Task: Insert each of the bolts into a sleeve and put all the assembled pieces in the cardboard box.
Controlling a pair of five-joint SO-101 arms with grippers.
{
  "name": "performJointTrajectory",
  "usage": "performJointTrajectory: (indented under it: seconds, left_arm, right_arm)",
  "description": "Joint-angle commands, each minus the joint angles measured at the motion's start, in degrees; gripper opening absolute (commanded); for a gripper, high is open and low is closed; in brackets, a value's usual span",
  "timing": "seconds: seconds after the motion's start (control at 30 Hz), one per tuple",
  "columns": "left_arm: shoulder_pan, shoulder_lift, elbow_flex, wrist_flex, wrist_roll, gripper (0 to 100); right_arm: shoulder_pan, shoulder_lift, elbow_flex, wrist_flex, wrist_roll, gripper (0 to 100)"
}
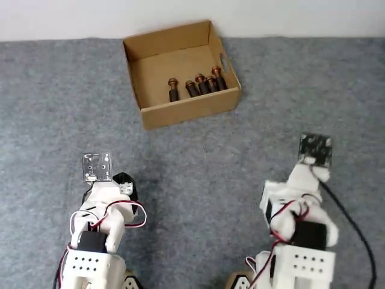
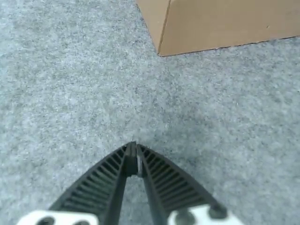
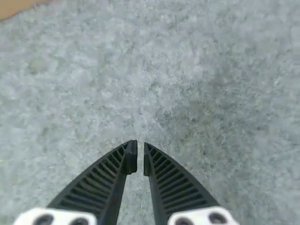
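My left gripper (image 2: 132, 159) is pressed closed, tip to tip, with nothing in it. My right gripper (image 3: 139, 157) is closed too, with only a thin crack between its tips, and it is also empty. Both hang low over the grey fuzzy mat (image 1: 198, 180), pulled in close to my own body. I think that is because no loose parts lie near my jaws, so there is nothing to grab.

The brown cardboard box (image 1: 180, 114) sits well ahead of my jaws, out past both sets of tips and nearer to my left ones. Its corner shows in front of my left jaws (image 2: 161, 44).

Inside it lie the copper-headed bolts (image 1: 203, 84), each one pushed into one of the dark sleeves (image 1: 174, 95). I count five, I think. They lie side by side on the box floor. Each long side runs from the back wall toward me, with the shiny heads pointing away from my jaws and the dark ends toward them. The job looks done to me.
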Motion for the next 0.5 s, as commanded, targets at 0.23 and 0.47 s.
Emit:
performJointTrajectory:
  seconds: [0.23, 0.47]
  left_arm:
    - [-0.2, -0.6, -0.3, 0.1, 0.6, 1]
    - [-0.2, -0.6, -0.3, 0.1, 0.6, 1]
  right_arm:
    - [0.2, -17.9, 16.7, -5.2, -0.2, 0.8]
    - [0.2, -28.0, 22.2, -1.2, -0.2, 0.8]
